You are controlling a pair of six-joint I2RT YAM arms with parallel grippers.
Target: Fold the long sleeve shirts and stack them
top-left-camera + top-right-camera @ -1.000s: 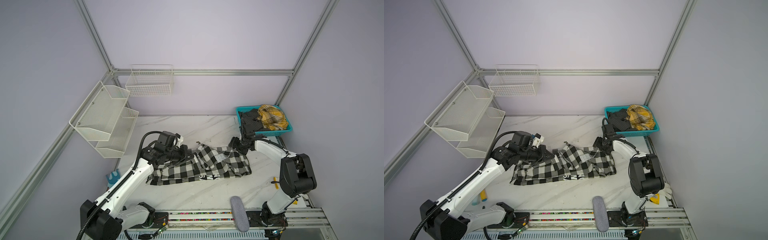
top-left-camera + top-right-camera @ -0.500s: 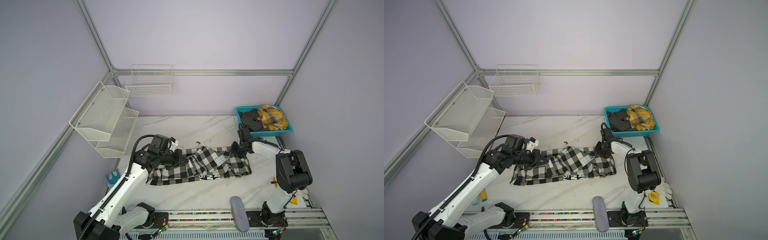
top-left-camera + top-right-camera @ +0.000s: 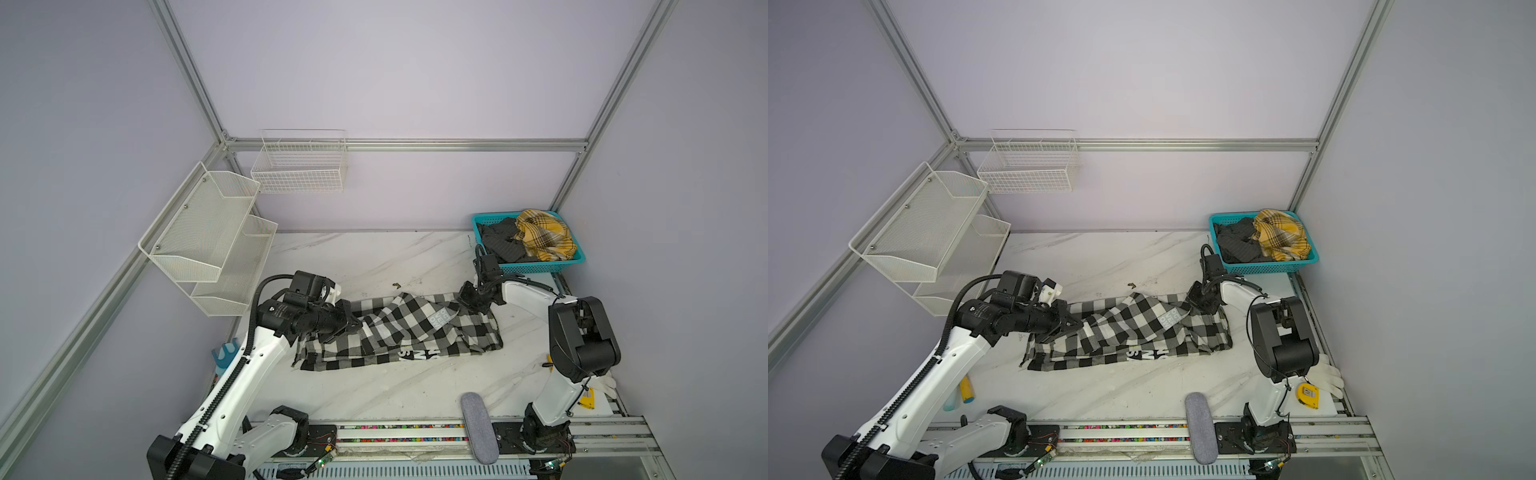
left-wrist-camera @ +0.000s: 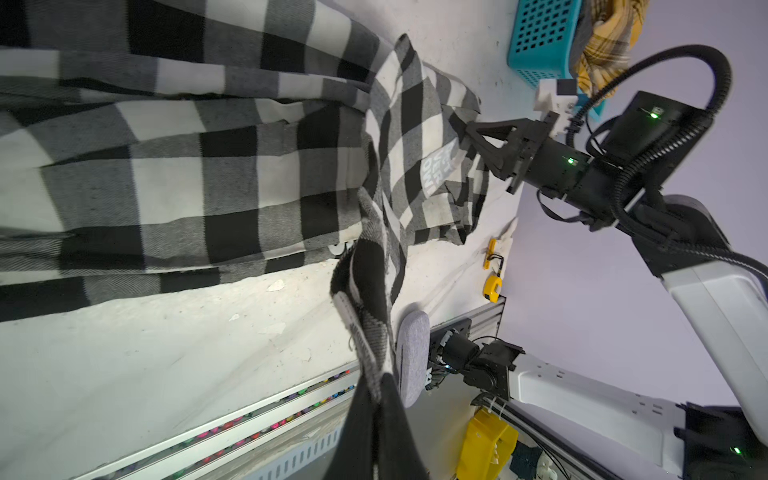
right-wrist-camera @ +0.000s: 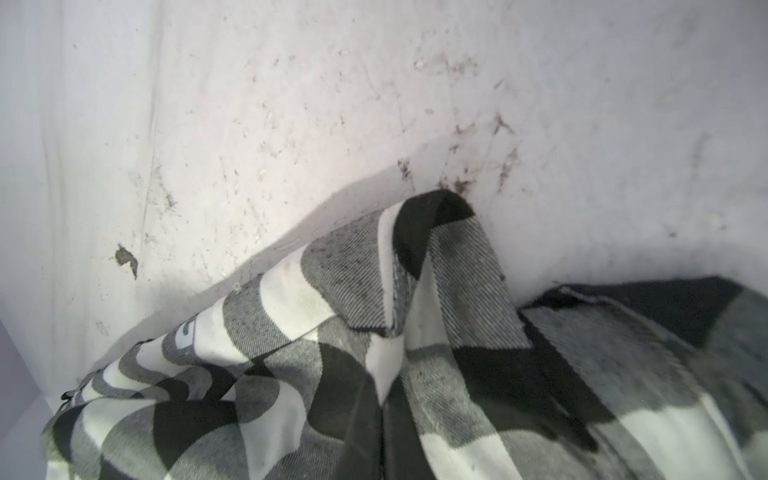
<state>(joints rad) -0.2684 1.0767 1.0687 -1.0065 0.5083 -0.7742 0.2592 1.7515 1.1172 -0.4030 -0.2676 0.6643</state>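
Fingers (image 4: 358, 440) of the left gripper (image 3: 353, 323) are pressed together on a strip of the check shirt (image 3: 399, 334). The left wrist view shows the cloth running out from between them, pulled a bit tight. The right gripper (image 3: 466, 297) is shut too. It bites the shirt at its far right corner, close to the basket (image 3: 536, 266). In the right wrist view the cloth humps up in a little peak where the grip should be. That view is dark and fuzzy low down, so the pinch there is probably real, but the pads do not show well.

The check shirt lies across the middle of the bench (image 3: 374, 257), the long way, from the left side to the right side. It looks partly folded: a long narrow band with white letters (image 3: 439, 318) on top and more along its front edge. The right gripper holds the far right corner, and the left holds up a loose strip from the shirt's middle. My guess is that the right grip pins the shirt low at the bench while the left draws the loose strip leftward along it. The left hold alone could drag the whole shirt along.

Two more wait in the basket at the far right corner: a yellow shirt (image 3: 544, 235) beside a grey shirt (image 3: 498, 246). No folded pile is on the bench yet, so most of the job is left.
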